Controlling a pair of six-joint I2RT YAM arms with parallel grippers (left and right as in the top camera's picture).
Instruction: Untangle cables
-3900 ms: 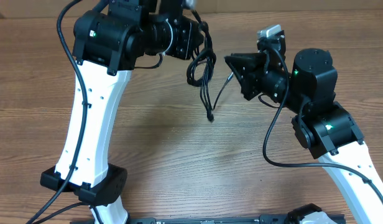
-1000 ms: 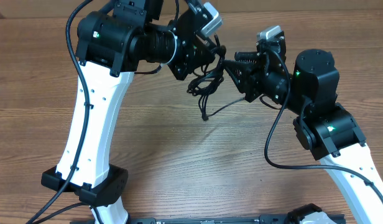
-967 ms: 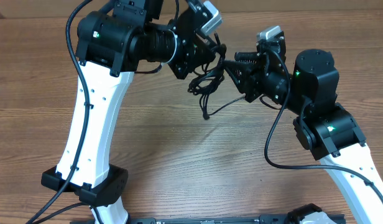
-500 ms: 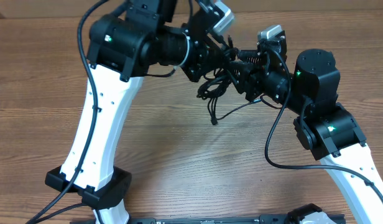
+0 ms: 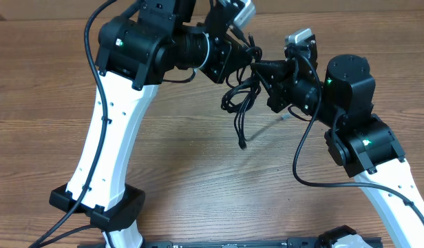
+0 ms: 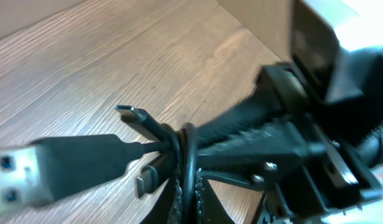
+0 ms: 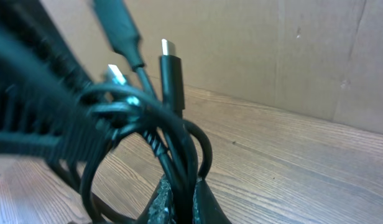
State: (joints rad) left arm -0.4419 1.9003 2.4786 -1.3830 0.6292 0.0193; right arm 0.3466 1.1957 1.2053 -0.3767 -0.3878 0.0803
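Observation:
The cables hang as a knotted black bundle above the table between the two arms. One loose end dangles toward the wood. My left gripper is shut on the top of the bundle. In the left wrist view its jaws pinch several black cords, with a large USB plug and a small plug sticking out. My right gripper meets the bundle from the right. Its jaws are shut on several cords, with the plug ends standing above.
The wooden table lies below the hanging cables. Both white arm bases stand at the front, left and right. Thick black arm wires loop beside the right arm. A cardboard wall stands at the back.
The left arm has shifted right, bringing the bundle to the right gripper. The right gripper's jaws have shut on the cords. The loose end now hangs lower.

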